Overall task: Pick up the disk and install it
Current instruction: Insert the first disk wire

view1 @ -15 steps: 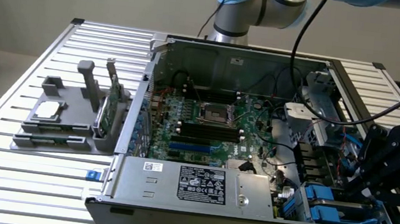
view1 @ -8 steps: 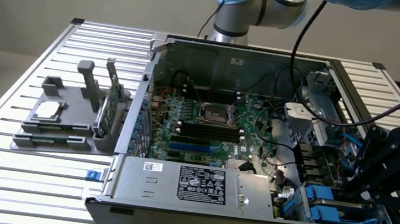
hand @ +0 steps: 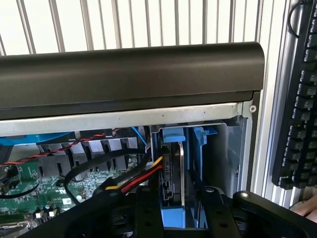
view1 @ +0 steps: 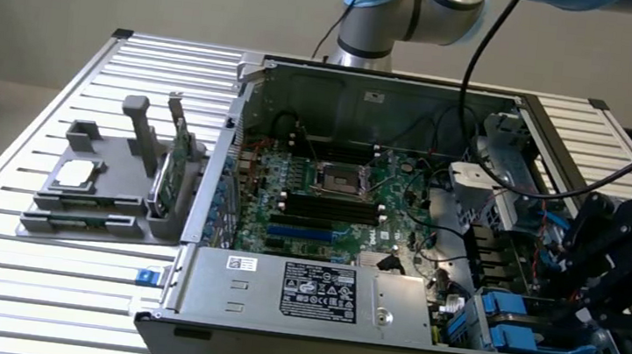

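Observation:
The disk point(hand: 173, 171) stands on edge in the drive bay at the case's front corner. I see its silver-grey edge with blue carrier rails point(hand: 174, 136) on it. My gripper point(hand: 179, 210) hangs right over it, black fingers point(hand: 148, 213) on either side, with a gap between the disk and one finger. The jaws stand open and hold nothing. In the exterior view the gripper point(view1: 591, 298) reaches down into the case's corner at the exterior view's right, just above the blue drive carriers point(view1: 510, 314).
Red, yellow and black cables point(hand: 133, 181) run right beside the disk. The open computer case point(view1: 302, 79) holds the motherboard point(view1: 326, 196) and the power supply point(view1: 316, 292). A grey fixture point(view1: 114, 191) with small parts stands at the exterior view's left. A keyboard point(hand: 299, 109) lies outside the case.

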You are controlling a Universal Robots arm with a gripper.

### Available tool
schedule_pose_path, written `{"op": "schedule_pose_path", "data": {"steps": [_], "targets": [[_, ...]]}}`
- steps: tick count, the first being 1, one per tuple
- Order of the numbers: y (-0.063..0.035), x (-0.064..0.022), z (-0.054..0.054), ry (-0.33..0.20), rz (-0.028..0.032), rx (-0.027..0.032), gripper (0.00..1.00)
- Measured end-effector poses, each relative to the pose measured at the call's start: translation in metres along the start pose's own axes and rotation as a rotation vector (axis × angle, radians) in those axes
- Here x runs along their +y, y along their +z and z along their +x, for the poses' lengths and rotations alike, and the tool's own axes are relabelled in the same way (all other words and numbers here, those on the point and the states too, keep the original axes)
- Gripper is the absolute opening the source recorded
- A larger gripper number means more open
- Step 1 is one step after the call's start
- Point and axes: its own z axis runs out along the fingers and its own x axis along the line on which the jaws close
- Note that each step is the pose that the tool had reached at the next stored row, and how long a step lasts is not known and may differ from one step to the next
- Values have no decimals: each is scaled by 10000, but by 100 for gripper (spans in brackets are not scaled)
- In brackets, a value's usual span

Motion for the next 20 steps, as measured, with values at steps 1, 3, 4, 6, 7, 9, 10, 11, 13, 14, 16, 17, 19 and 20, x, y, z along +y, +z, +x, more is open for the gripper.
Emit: {"op": "schedule_pose_path", "data": {"steps": [1,3,4,6,7,9,10,11,13,14,16,17,19,20], "targets": [[-10,-3,-1,-1,11,-2,36],[-32,-9,-3,-2,32,-4,36],[-44,-12,-4,-3,41,-5,36],[-69,-17,-7,-5,62,-7,36],[-82,-20,-8,-6,73,-6,36],[-111,-27,-11,-7,91,-9,36],[-123,-30,-12,-7,97,-10,36],[-135,-33,-13,-7,103,-10,36],[-159,-40,-16,-10,113,-12,36],[-171,-44,-17,-10,118,-13,36],[-192,-52,-19,-10,128,-12,36],[-205,-56,-21,-11,134,-13,36],[-227,-64,-23,-11,143,-14,36],[-238,-69,-25,-12,148,-14,36]]}}
